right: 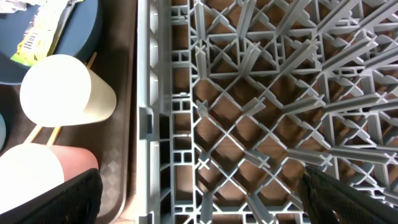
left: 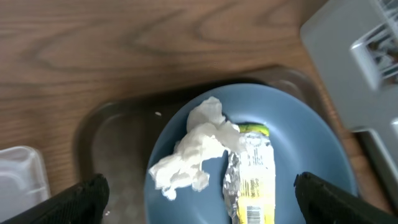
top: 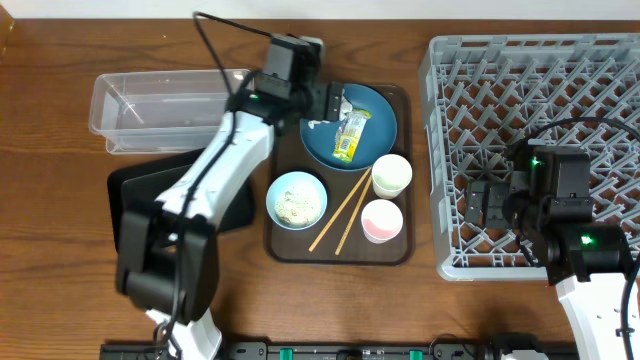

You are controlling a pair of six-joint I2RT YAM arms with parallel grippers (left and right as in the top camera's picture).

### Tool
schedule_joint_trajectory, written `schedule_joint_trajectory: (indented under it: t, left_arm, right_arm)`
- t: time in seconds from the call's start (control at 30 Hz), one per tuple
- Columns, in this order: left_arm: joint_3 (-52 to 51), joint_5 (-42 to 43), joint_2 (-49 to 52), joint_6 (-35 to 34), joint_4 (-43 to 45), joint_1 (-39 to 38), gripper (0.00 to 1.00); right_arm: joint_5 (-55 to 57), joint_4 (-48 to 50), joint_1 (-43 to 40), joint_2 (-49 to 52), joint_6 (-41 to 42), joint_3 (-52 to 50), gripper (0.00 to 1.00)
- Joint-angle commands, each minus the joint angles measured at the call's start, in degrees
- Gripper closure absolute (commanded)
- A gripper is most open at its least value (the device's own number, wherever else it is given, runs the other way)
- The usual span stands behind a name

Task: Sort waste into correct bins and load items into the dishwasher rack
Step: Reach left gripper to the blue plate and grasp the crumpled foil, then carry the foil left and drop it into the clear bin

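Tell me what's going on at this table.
The left gripper hovers open over the plate, which holds the tissue and the wrapper; neither is picked up yet. The right gripper hangs open over the rack, holding nothing. The bowl, white cup, pink cup and chopsticks sit on the tray.
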Motion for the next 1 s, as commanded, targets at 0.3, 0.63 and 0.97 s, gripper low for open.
schedule_joint_trajectory:
  t: [0.3,0.63,0.97]
  left_arm:
    - [0.96,-2.23,9.25,0.79,5.79,-2.08,0.04]
    - [0.96,-2.16,12.09,0.74,5.16,-2.21,0.22]
    - [0.96,-1.05,12.09,0.74,1.14,-2.19,0.61]
  right_arm:
    - [-0.24,-0.31,0.26,-0.13,0.68,1.05,0.01]
    - [-0.22,-0.48,0.26,-0.13,0.68,1.05,0.01]
    - [-0.24,-0.5,0.26,-0.13,0.68,1.05,0.01]
